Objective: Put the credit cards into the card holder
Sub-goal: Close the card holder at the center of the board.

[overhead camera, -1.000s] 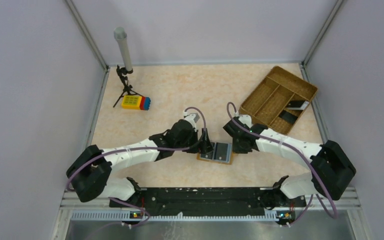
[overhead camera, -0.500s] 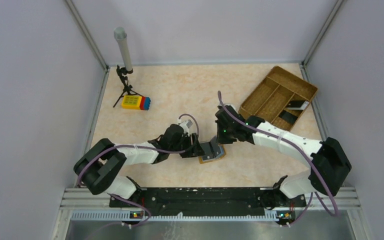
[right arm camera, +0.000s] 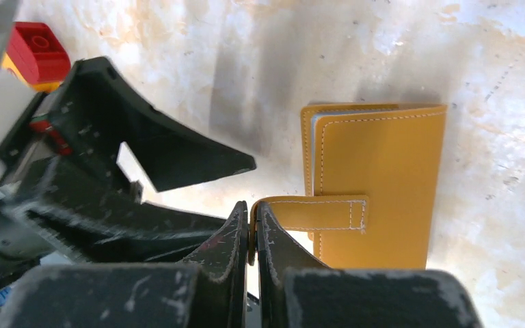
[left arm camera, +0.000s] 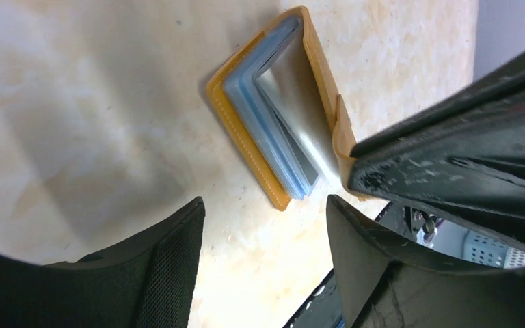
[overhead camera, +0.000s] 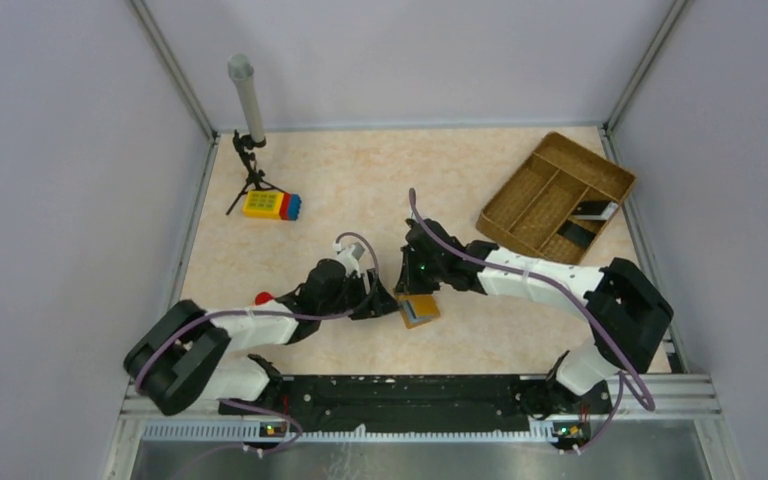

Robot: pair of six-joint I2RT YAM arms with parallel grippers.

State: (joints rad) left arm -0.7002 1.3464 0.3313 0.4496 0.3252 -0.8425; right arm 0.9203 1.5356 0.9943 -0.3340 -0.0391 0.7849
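The orange-tan card holder (overhead camera: 422, 310) lies on the table, folded almost shut. In the left wrist view the card holder (left arm camera: 240, 131) gapes a little, with light blue cards (left arm camera: 273, 140) stacked inside. My right gripper (right arm camera: 249, 220) is shut on the end of its strap (right arm camera: 314, 213), at the holder's left edge (right arm camera: 383, 184); in the top view the right gripper (overhead camera: 410, 291) is just above it. My left gripper (left arm camera: 266, 212) is open and empty, low over the table right beside the holder, at its left in the top view (overhead camera: 384, 304). Two dark cards (overhead camera: 591, 210) lie in the tray.
A brown woven compartment tray (overhead camera: 545, 185) stands at the back right. A yellow-red-blue toy block (overhead camera: 272, 205) and a small tripod with a grey post (overhead camera: 248, 110) stand at the back left. A red part (overhead camera: 263, 298) shows by my left arm.
The holder lay open and flat a second ago. My right gripper has carried its flap over to the left and folded it nearly shut. Both grippers have moved left.
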